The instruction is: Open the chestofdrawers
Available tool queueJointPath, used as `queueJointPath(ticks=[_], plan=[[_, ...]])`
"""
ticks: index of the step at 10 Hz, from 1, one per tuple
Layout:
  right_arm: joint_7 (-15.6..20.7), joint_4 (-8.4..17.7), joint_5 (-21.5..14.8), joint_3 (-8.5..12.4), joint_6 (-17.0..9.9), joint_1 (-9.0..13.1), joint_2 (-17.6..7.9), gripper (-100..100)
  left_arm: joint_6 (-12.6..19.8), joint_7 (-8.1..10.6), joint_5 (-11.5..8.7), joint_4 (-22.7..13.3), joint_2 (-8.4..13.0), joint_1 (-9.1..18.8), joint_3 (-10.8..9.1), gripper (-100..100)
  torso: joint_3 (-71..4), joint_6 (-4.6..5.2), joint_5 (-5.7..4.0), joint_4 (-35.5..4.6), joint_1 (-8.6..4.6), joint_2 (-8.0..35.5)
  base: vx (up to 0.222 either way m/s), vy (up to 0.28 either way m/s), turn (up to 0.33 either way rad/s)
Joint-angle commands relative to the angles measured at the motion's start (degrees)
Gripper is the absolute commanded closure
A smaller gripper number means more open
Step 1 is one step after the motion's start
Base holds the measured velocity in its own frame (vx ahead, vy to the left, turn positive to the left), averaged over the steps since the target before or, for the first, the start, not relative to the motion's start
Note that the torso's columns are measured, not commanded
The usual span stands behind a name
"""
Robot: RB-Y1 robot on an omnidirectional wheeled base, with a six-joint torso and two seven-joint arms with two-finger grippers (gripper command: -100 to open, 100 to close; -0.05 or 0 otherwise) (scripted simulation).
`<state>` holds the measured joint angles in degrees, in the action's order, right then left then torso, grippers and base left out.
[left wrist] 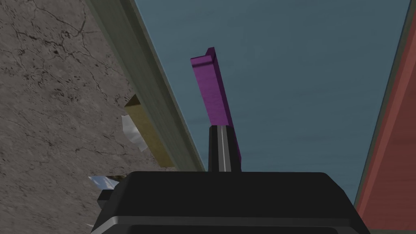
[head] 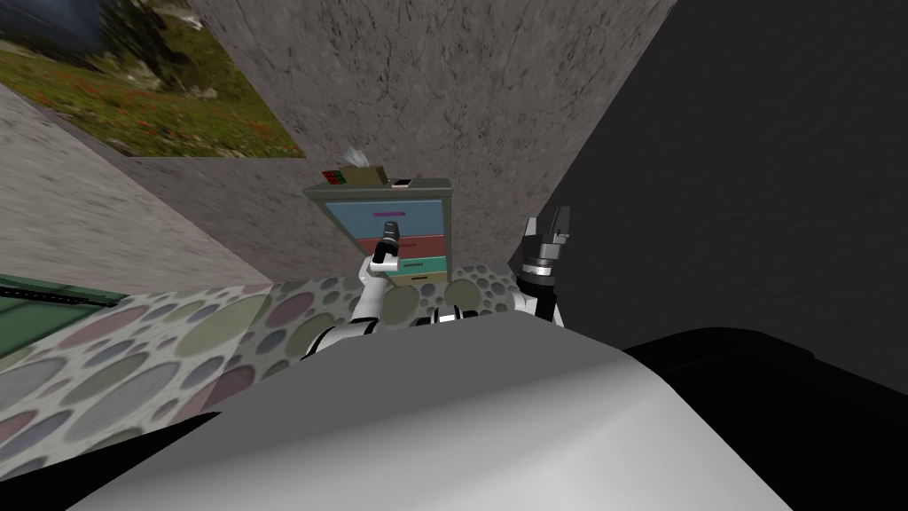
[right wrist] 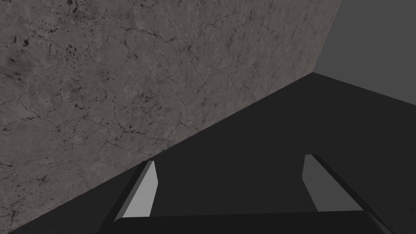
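Chest (head: 403, 232) backs onto grey wall (head: 426, 89): no way behind. Drawer front (left wrist: 292, 81) flat, close ahead of left gripper (left wrist: 222, 130). Purple handle (left wrist: 211, 89) stands proud of front, right beside gripper's closed fingers. Box (head: 362, 175) and phone (head: 403, 184) crowd chest top. Patterned floor (head: 177, 337) left of chest open. Right gripper (head: 548, 222) raised, 2 fingers apart, near dark wall (head: 754, 177), free air between them.

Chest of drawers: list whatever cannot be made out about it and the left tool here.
Left wrist view: the purple handle's lower end is hidden behind the left tool's shut fingers; contact cannot be told.
Left wrist view: the red drawer is cut off by the picture's edge.
Head view: the small things on top of the chest of drawers are too small to name; the left arm covers part of the red drawer.
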<state>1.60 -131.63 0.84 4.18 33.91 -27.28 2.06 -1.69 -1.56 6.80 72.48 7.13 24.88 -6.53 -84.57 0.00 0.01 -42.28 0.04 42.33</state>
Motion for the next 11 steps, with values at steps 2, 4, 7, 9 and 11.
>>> queueJointPath(ticks=[2,4,7,9,11], plan=[[0.0,0.0,0.0,0.0,0.0,0.0,0.0,0,-0.1,-0.12,0.0,-5.4,0.0,4.5,-0.39,100,0.0,0.0,-0.02,0.0,-0.08,-0.1,-0.053,0.004,0.0],[0.0,0.0,0.0,0.0,0.0,0.0,0.0,0,-1.5,-0.78,0.6,-9.3,-1.0,8.6,-1.66,100,0.0,0.0,0.0,0.0,0.02,0.0,-0.134,0.033,0.005],[0.0,0.0,0.0,0.0,0.0,0.0,0.0,0,-1.5,-0.78,0.6,-13.0,-1.0,10.5,-1.66,100,-0.1,-0.01,-0.03,0.1,-0.11,-0.3,-0.03,-0.001,0.0],[0.0,0.0,0.0,0.0,0.0,0.0,0.0,0,-3.0,-1.43,1.1,-16.1,-2.1,14.6,-2.94,100,0.1,0.0,0.02,0.0,0.08,0.1,-0.117,0.043,0.005],[0.0,0.0,0.0,0.0,0.0,0.0,0.0,0,-3.0,-1.43,1.1,-19.7,-2.1,16.5,-2.94,100,0.1,0.0,-0.02,0.0,-0.1,0.0,-0.059,0.002,0.0]])
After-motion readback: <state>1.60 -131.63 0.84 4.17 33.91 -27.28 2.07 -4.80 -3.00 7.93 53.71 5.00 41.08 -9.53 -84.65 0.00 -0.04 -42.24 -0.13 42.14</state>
